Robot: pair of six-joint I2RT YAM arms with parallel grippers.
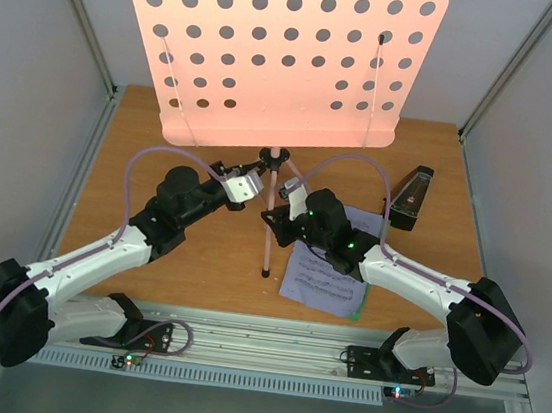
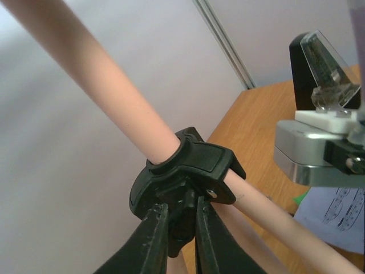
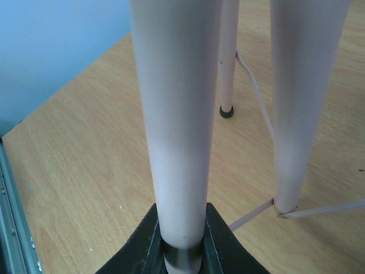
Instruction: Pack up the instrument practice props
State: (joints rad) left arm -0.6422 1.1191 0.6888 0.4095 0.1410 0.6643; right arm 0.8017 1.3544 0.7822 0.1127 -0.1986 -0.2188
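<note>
1. You are looking at one pink music stand (image 1: 284, 56), standing upright at the far middle of the table (image 1: 177, 275), with its hole-punched desk facing up toward the overhead view.
2. One black metronome (image 1: 410, 198) is sitting on the table to the right of the stand, apart from its legs.
3. Two sheets of music (image 1: 320, 272) are lying stacked just right of the stand's near leg. A white printed one is lying on top, and a green one is showing only as an edge at the near right corner.
4. Two arms are reaching in from the near edge, one from each side, and both wrists are meeting at the stand's lower pole.
5. Your left gripper (image 2: 181, 220) is pinching its fingers together on the underside of the black collar (image 2: 188, 171) that is ringing the pink pole.
6. Your right gripper (image 3: 181, 248) is clamping a pink tube of the stand between its fingers. Two more pink tubes are showing beyond it, and one is ending in a black foot (image 3: 226, 111) resting on the table.
</note>
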